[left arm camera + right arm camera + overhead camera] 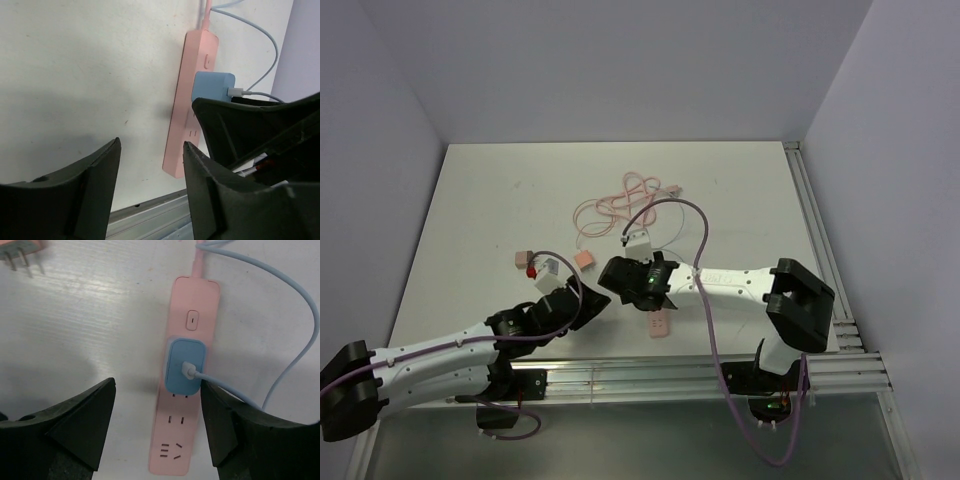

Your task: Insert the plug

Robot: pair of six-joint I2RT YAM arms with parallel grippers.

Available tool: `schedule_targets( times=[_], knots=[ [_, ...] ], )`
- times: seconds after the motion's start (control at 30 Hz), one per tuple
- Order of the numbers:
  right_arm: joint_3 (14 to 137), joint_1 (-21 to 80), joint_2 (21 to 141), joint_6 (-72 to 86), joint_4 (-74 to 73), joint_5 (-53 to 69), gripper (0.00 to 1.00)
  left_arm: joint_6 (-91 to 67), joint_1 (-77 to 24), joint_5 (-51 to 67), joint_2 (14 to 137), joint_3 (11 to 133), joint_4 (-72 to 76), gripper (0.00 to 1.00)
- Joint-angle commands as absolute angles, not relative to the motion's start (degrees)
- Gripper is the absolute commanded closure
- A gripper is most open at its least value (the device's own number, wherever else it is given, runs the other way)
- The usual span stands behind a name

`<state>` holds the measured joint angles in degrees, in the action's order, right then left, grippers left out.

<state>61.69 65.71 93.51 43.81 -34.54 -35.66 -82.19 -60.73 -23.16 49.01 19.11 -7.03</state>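
As the right wrist view shows, the item of the task, a blue rectangular charger plug (pixel 185 365), sits flat on a long pink plastic power strip (pixel 176 437), over the socket just beside the strip's oval switch (pixel 193 320).

- Cable: a pale blue cable (pixel 295 300) leaves a white connector on the plug's face and loops off to the right.
- Sockets: two further sockets on the strip lie bare below the plug.
- Strip position: it lies on the white table (pixel 500 190) near the front edge, partly under the right arm in the top view (pixel 658 325).
- Right gripper (pixel 157 390): jaws spread wide and holding nothing, hanging over the strip, with one dark finger on each side of it and the plug between and just ahead of the fingertips.
- Left gripper (pixel 152 145): jaws likewise parted and empty, set over bare table just left of the strip. Its camera sees the plug (pixel 214 87) half hidden behind the black body of the right gripper.
- Loose items: a salmon-pink plug with metal prongs (pixel 17 250) lies at the top left of the right wrist view, well apart from the strip.
- Cord: thin pink cord in loose loops (pixel 620 200) lies farther back on the table.
- Camera mount: the small white block (pixel 638 240) just beyond the right gripper is its own wrist camera mount.
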Motion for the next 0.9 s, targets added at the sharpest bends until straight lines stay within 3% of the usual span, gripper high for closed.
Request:
schedule_targets(
  times=[0.0, 0.27, 0.4, 0.63, 0.87],
  knots=[
    [65.2, 65.4, 88.5, 42.5, -35.3, -30.9, 0.24, -82.7, -60.9, -26.2, 46.4, 22.5, -13.4, 0.40],
    [57.1, 65.4, 73.0, 42.9, -32.4, -15.9, 0.23, -79.7, -59.2, -31.7, 42.5, 31.1, -27.0, 0.24],
    [53.8, 65.5, 63.6, 44.5, -33.7, -13.0, 0.24, -68.6, -54.1, -27.0, 45.6, 37.0, -28.3, 0.25],
    [55.9, 65.4, 50.5, 45.0, -42.1, -18.8, 0.25, -53.4, -37.3, -13.0, 64.2, 46.7, -26.8, 0.23],
    [52.9, 65.4, 46.1, 45.2, -44.2, -21.9, 0.25, -47.6, -32.4, -15.1, 82.9, 60.3, -30.1, 0.25]
  ],
)
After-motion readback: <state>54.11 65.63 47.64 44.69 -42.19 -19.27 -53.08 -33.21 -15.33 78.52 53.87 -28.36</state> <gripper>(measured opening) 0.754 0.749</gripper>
